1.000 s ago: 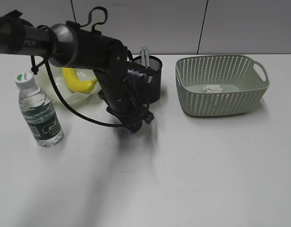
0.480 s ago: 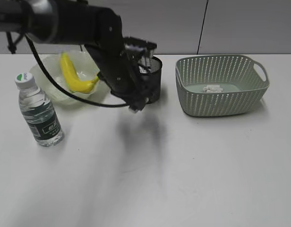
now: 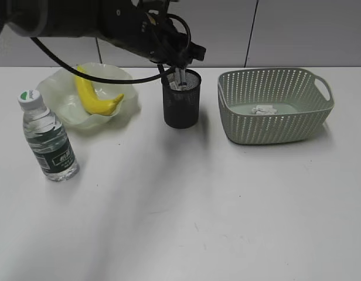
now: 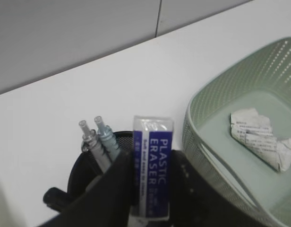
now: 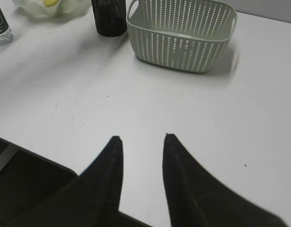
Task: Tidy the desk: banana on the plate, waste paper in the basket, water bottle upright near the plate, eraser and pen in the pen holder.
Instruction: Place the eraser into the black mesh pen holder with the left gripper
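Observation:
My left gripper (image 4: 152, 157) is shut on a blue-and-white eraser (image 4: 153, 135) and holds it upright just above the black mesh pen holder (image 4: 75, 176). Two grey pens (image 4: 101, 138) stand in the holder. In the exterior view the left gripper (image 3: 181, 63) hangs over the pen holder (image 3: 181, 108). The banana (image 3: 96, 97) lies on the pale green plate (image 3: 58, 104). The water bottle (image 3: 48, 140) stands upright in front of the plate. Waste paper (image 3: 264, 109) lies in the green basket (image 3: 273, 130). My right gripper (image 5: 141, 138) is open and empty above the table's front edge.
The basket (image 4: 216, 101) with the crumpled paper (image 4: 261, 142) stands right beside the pen holder. In the right wrist view the basket (image 5: 182, 45), the pen holder (image 5: 109, 18) and the bottle (image 5: 0, 26) stand far ahead. A grey wall runs behind the table.
My left arm has risen from the table in front of the pen holder and swung back, so that the gripper with the eraser now hangs over the holder's mouth.

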Robot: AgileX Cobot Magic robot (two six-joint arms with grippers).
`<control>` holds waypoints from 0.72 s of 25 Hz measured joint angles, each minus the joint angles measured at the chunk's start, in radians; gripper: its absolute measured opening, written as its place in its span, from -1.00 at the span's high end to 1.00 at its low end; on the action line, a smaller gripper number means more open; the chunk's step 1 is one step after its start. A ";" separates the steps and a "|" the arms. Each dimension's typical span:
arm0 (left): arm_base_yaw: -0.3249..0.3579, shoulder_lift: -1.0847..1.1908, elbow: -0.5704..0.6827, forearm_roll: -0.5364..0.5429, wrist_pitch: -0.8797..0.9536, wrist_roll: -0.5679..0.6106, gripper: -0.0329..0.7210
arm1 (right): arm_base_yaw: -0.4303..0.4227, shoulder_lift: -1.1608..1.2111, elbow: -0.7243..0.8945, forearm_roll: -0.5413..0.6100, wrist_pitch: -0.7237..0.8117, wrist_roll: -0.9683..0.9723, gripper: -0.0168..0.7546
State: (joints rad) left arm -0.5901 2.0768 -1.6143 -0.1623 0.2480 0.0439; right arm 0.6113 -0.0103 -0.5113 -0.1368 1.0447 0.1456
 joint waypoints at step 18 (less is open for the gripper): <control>0.027 0.063 0.000 -0.090 -0.056 0.000 -0.01 | 0.000 0.000 0.000 0.000 0.000 -0.001 0.32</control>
State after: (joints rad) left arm -0.5627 2.1393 -1.6143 -0.2526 0.1917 0.0439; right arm 0.6113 -0.0103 -0.5113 -0.1368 1.0450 0.1445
